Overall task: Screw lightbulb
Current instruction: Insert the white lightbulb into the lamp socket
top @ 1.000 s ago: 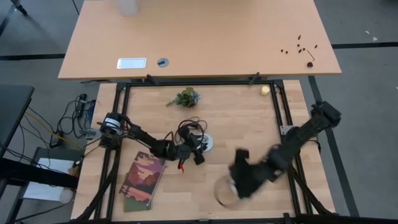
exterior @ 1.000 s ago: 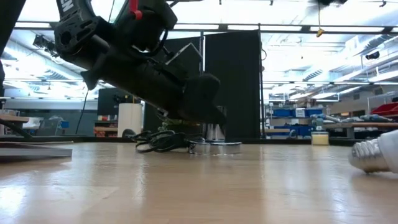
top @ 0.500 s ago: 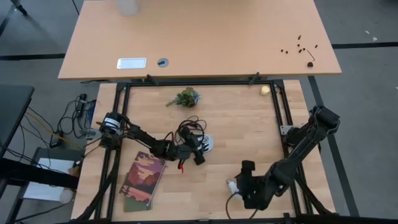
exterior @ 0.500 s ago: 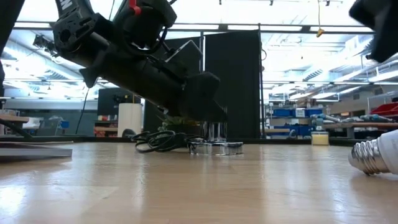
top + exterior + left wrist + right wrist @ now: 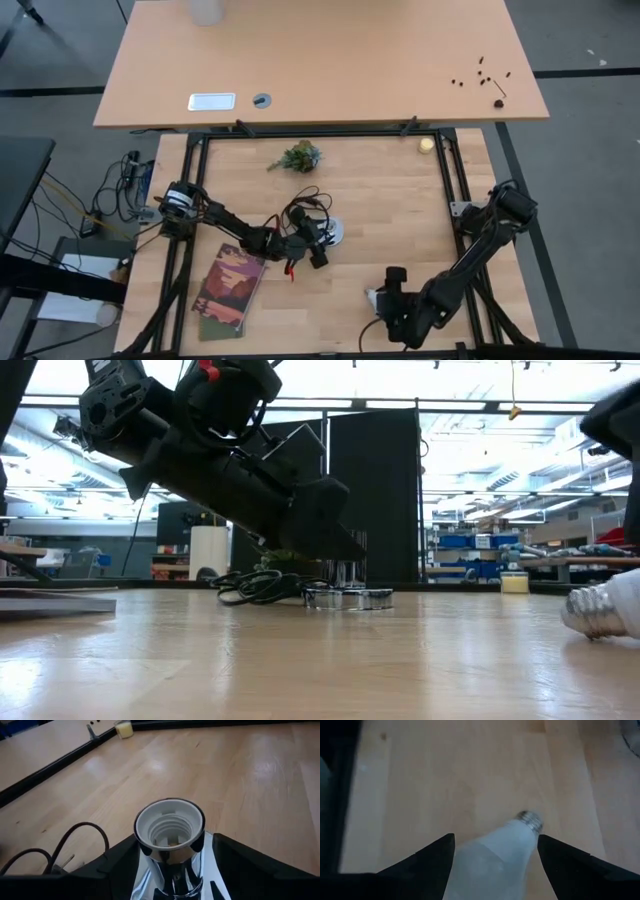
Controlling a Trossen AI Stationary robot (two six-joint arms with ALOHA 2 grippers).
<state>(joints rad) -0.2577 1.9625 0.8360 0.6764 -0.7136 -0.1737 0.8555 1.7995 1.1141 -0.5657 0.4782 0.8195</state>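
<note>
Left gripper (image 5: 170, 870) spread around socket (image 5: 170, 827), bracing it mouth-up; right gripper (image 5: 492, 852) wide open, straddling lightbulb (image 5: 492, 855) lying at table's (image 5: 400, 200) near edge, apparently for pickup, not yet clamped.

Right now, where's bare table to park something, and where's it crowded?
Free: the wide patch between the plant, the yellow round object and the right gripper. Crowded: the left gripper at the socket with its black cord, the book beside; the lightbulb near the front edge.
</note>
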